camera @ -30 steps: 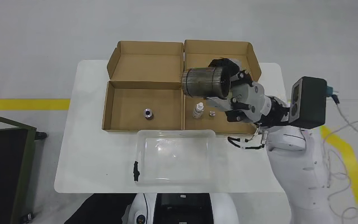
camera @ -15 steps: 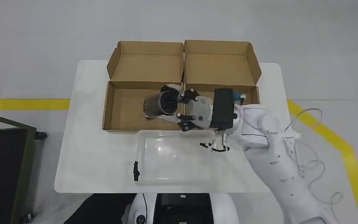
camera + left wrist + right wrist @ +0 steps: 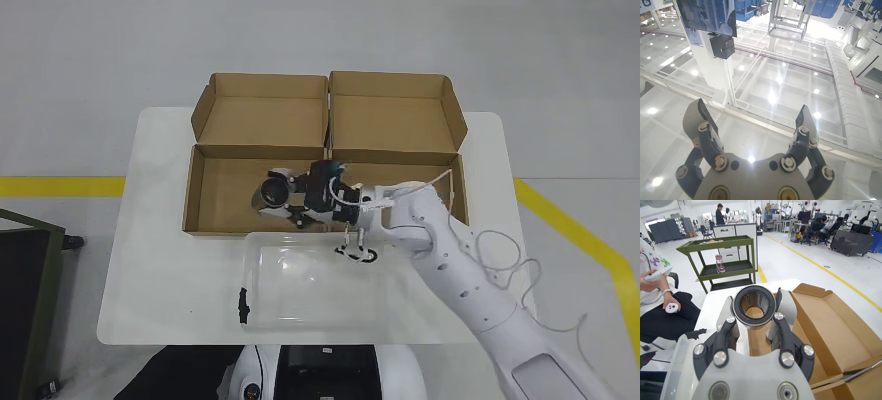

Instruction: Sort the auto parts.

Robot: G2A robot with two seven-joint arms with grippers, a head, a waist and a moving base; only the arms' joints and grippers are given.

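A metal cylinder sleeve point(image 3: 271, 191) with a dark rim point(image 3: 754, 324) sits between the fingers of my right gripper point(image 3: 283, 196), which is shut on it. It hangs well above the left cardboard box point(image 3: 222, 190), its open end facing up and back toward the wrist. In the right wrist view the right gripper point(image 3: 754, 307) clamps the cylinder from both sides, and a small silver part point(image 3: 768, 335) lies on the floor of the left box point(image 3: 819, 323), half hidden by a finger. My left gripper point(image 3: 752, 106) is open and holds nothing, with the ceiling behind it.
The right cardboard box point(image 3: 440, 185) lies beside the left one, partly covered by the arm. A clear plastic bin point(image 3: 300, 290) stands in front of both boxes. A small black piece point(image 3: 242, 305) rests by the bin's left edge. A green cart point(image 3: 719, 256) stands beyond the table.
My right arm has swung left with the cylinder, from above the right box to well above the left box, and now covers the small part there.
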